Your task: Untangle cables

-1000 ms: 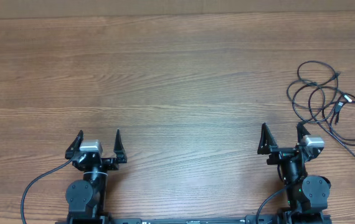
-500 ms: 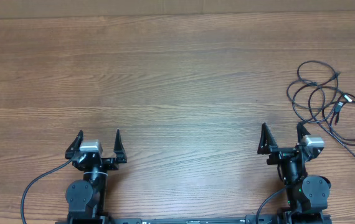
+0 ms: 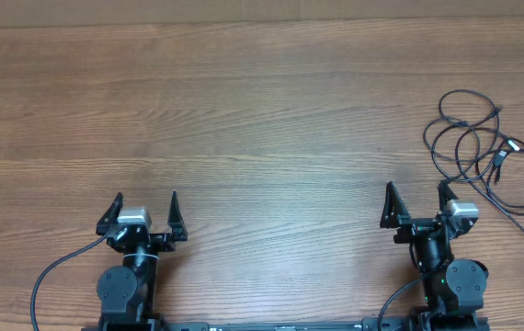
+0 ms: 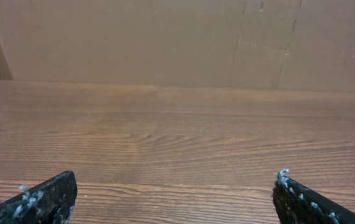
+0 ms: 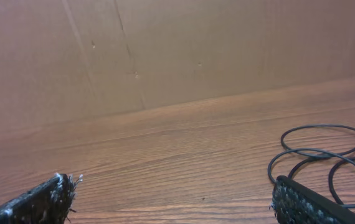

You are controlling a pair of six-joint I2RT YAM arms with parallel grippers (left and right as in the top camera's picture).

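Nothing has moved this past second: both your grippers, left and right, rest fingers spread; the thin black looped cables lie untouched on the wooden bench.

The cables run off the overhead view's right edge.

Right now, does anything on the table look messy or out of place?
Only the cables: they lie in overlapping loops near the table's right edge, tangled. Both grippers, left and right, are open and clear of them.
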